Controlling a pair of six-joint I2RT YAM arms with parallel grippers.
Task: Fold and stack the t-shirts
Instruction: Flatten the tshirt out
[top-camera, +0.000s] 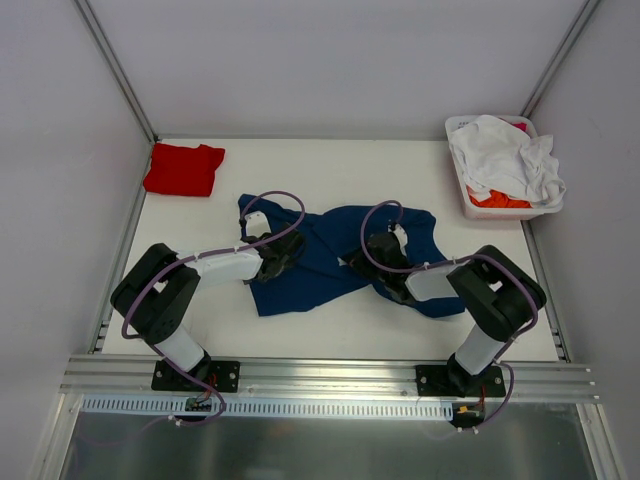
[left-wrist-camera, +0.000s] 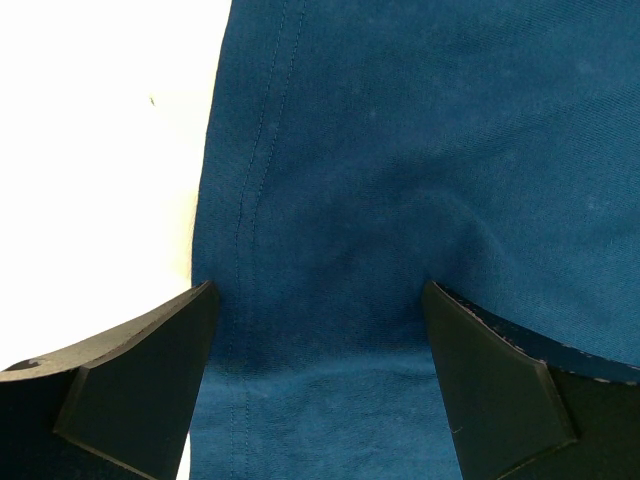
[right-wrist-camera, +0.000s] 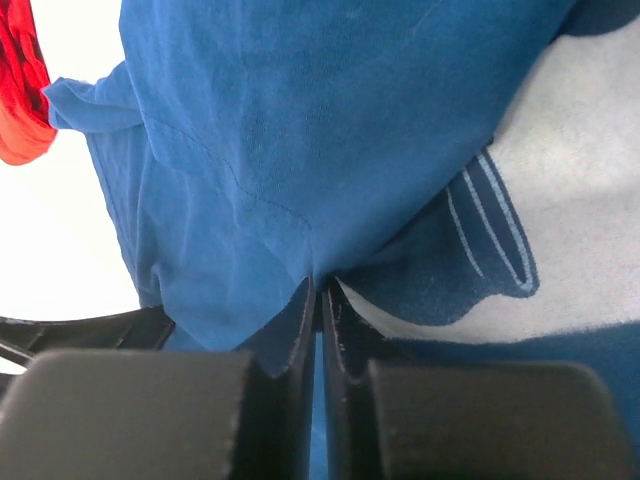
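Lying in the middle of the white table (top-camera: 400, 170) is a blue t-shirt (top-camera: 320, 255). It is spread out but bumpy, with wrinkles and a twist in the middle.

The left tool (top-camera: 283, 255) hangs over the left part of the blue t-shirt. Its two fingers (left-wrist-camera: 140, 390) stand wide apart. From the left wrist camera you see blue cloth and a sewn line between them, and a bit of white table at the side. The left tool has hold of nothing.

The right tool (top-camera: 375, 258) is down on the right part of the blue t-shirt. Its two fingers (right-wrist-camera: 345, 330) are pressed close together, with a little fold of blue cloth pinched at their tips. Just beside that fold is a pale print (right-wrist-camera: 590, 200) with a dark blue shape on it that has thin pale lines.

A red t-shirt (top-camera: 183, 168) sits folded at the far left corner of the table, well apart from the blue one. A white basket (top-camera: 470, 208) stands at the far right corner. A white t-shirt (top-camera: 505, 160) is piled loosely in it, and an orange t-shirt (top-camera: 498, 200) peeks out from under the white one.
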